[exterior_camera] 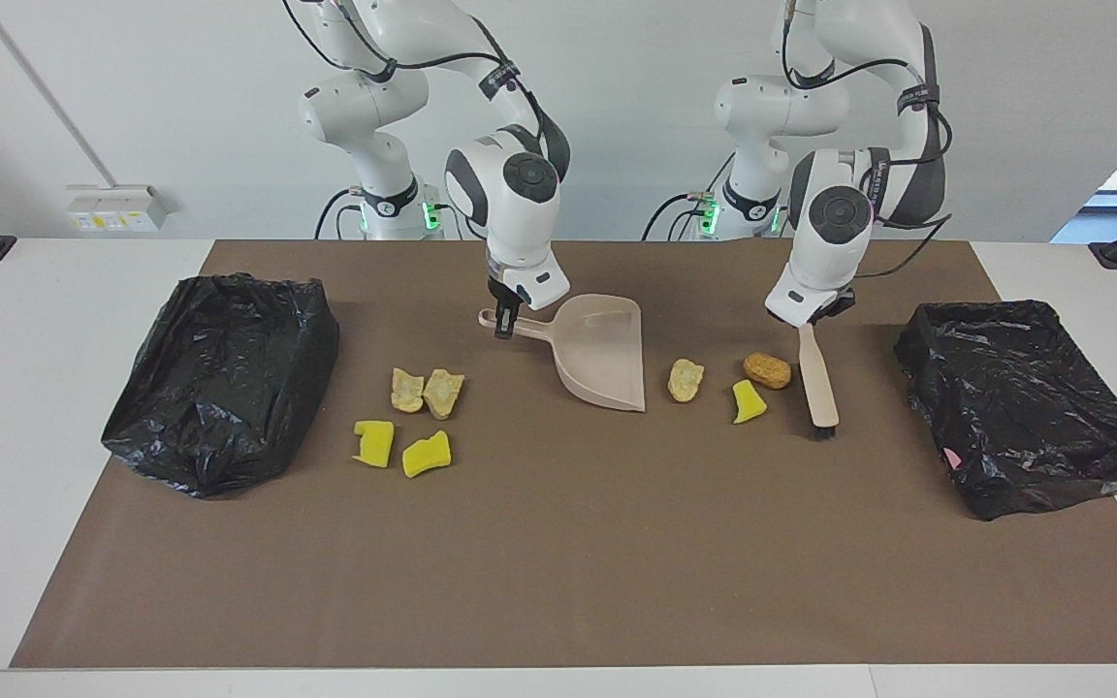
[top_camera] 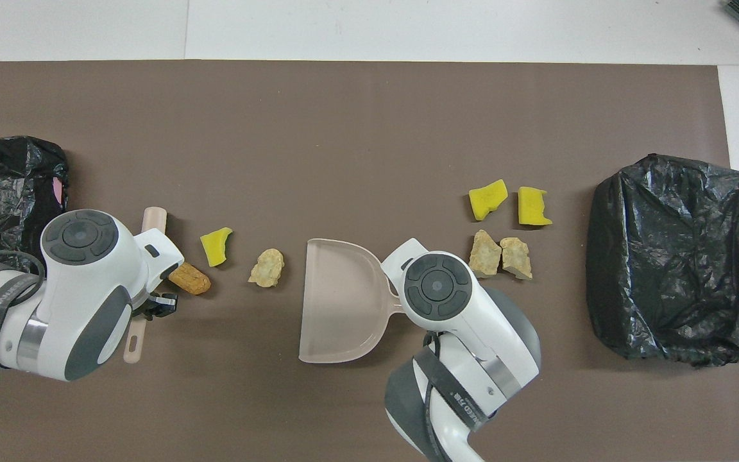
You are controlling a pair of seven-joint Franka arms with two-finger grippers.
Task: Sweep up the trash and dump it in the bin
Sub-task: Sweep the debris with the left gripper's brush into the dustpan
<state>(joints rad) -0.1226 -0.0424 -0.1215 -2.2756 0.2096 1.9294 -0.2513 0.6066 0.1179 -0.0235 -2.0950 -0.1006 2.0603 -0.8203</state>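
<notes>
Overhead, left hand (exterior_camera: pixel 811 325) grasping brush (exterior_camera: pixel 818 380), right hand (exterior_camera: pixel 505 325) grasping dustpan (exterior_camera: pixel 605 354), both hands hidden.

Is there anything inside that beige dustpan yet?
Nothing: the dustpan shows a bare beige floor in both views. All seven scraps lie on the brown mat. Only part of its handle is covered by the right gripper.

- The right gripper (exterior_camera: pixel 505 324) grips the handle of the beige dustpan (exterior_camera: pixel 605 353), whose mouth faces the left arm's end of the table.
- The left gripper (exterior_camera: pixel 813 318) holds the brush (exterior_camera: pixel 818 380), bristles down on the brown mat (exterior_camera: pixel 558 562).
- 3 scraps (exterior_camera: pixel 733 382) lie between dustpan and brush.
- 4 more scraps (exterior_camera: pixel 410 419) lie near 1 black bin (exterior_camera: pixel 219 378).
- The other black bin (exterior_camera: pixel 1024 402) sits at the left arm's end.
</notes>
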